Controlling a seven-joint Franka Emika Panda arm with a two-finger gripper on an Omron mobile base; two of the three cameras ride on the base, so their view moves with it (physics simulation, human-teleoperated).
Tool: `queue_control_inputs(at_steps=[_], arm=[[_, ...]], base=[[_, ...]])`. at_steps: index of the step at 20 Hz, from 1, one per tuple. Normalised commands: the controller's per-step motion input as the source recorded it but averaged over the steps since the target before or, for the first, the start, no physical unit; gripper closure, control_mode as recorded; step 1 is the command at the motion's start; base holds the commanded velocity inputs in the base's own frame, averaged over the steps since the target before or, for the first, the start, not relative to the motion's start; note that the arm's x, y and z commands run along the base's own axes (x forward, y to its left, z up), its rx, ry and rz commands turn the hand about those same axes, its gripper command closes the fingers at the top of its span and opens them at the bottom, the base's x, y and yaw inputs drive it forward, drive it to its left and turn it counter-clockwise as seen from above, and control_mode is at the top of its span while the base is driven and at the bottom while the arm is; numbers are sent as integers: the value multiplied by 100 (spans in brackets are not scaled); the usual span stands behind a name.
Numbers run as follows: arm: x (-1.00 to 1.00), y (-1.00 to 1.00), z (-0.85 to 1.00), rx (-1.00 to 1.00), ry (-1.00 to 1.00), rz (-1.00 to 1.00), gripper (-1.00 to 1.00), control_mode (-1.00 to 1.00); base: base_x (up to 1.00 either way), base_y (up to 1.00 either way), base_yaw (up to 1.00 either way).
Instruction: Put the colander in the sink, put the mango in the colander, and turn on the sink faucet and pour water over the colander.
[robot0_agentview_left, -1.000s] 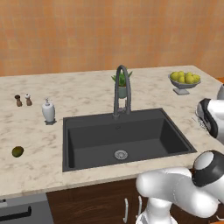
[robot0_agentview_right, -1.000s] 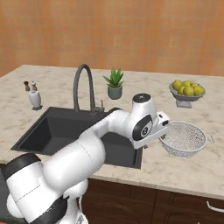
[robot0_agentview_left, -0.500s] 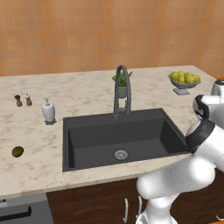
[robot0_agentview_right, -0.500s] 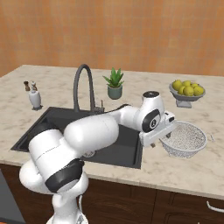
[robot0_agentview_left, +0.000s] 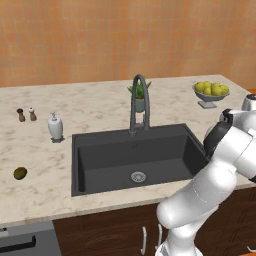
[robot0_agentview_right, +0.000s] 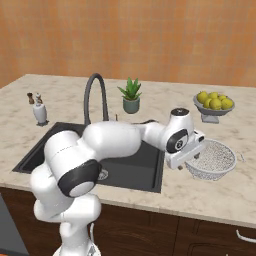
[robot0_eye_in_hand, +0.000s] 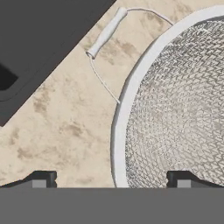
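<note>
The colander (robot0_agentview_right: 214, 160), a round wire-mesh bowl with a white rim, sits on the counter right of the sink (robot0_agentview_right: 132, 165). My gripper (robot0_agentview_right: 194, 159) is down at its left rim. In the hand view the gripper (robot0_eye_in_hand: 111, 180) is open, one fingertip (robot0_eye_in_hand: 41, 179) over bare counter and the other over the mesh, with the colander's rim (robot0_eye_in_hand: 120, 131) between them. Nothing is held. The mango (robot0_agentview_left: 20, 173) lies far left on the counter. The dark sink (robot0_agentview_left: 100, 170) is empty, with the faucet (robot0_agentview_left: 140, 102) arching behind it.
A footed bowl of yellow-green fruit (robot0_agentview_right: 212, 102) stands behind the colander. A potted plant (robot0_agentview_right: 131, 97) sits behind the sink, and a soap dispenser (robot0_agentview_left: 55, 127) and two small shakers (robot0_agentview_left: 26, 114) sit to its left. The colander's wire handle (robot0_eye_in_hand: 107, 33) points toward the sink corner.
The arm has stretched right and the hand has come down to the colander's left rim. The jaws have stayed open and the colander has not moved.
</note>
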Motion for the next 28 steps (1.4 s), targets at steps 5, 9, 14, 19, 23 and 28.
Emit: queue_control_inputs(at_steps=[5, 9, 14, 19, 23, 28], arm=[[33, -8, -27, 0, 0, 0, -100, -100], [30, -11, -27, 4, 0, 0, -100, -100], [20, -20, -25, 6, 0, 3, -100, -100], [-1, -2, -28, 7, 0, 4, 100, -100], [-23, 2, -3, 10, 0, 17, 100, -100], [-42, 23, 27, 3, -2, 35, 100, -100]], base=[[0, 0, 0], [0, 0, 0], [0, 0, 0], [0, 0, 0], [0, 0, 0], [0, 0, 0]])
